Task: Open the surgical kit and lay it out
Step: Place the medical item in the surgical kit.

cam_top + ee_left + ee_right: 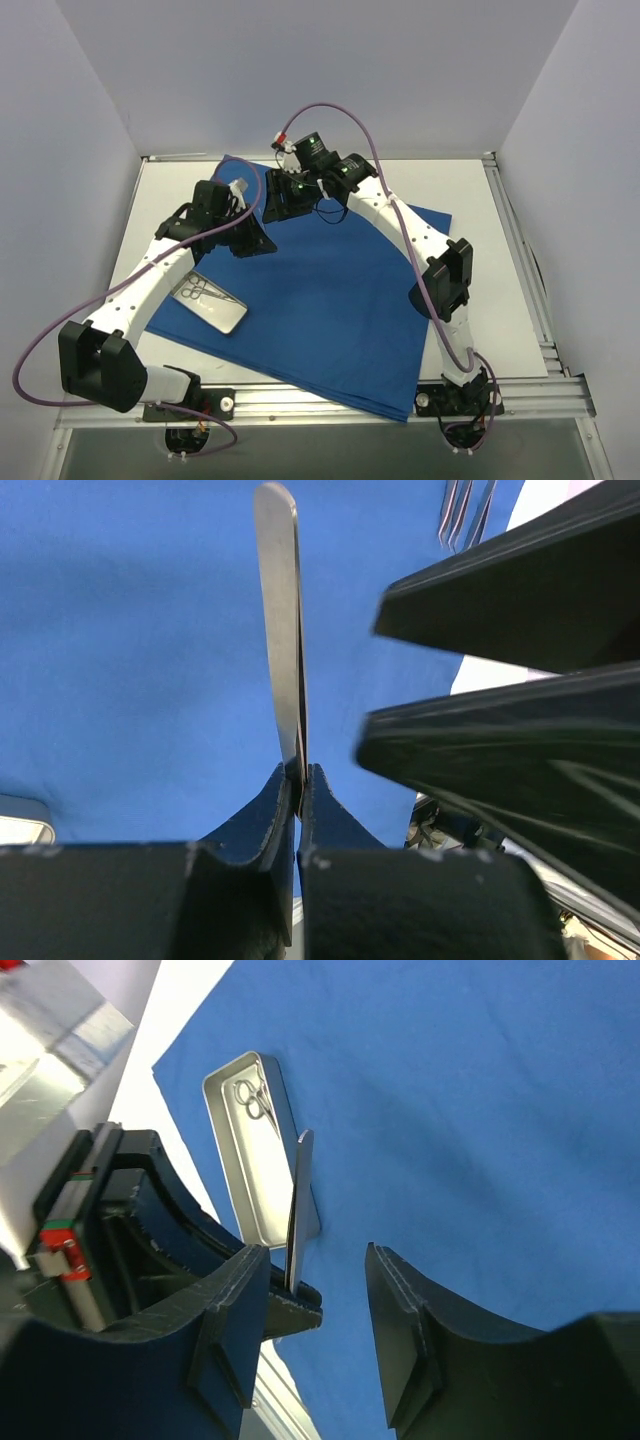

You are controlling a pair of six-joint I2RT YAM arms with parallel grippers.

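Both arms lean in over the blue cloth (330,300). The left tool (298,780) pinches a thin silver instrument (280,630) that points straight out ahead. The right tool (315,1255) is open just beside it.

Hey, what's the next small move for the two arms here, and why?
Probably bring the right gripper in to close on the instrument. Its jaws stand open, while the left gripper is shut on the thin flat metal instrument, with the blue cloth behind it. Once the right has hold of the instrument, the left can let go.
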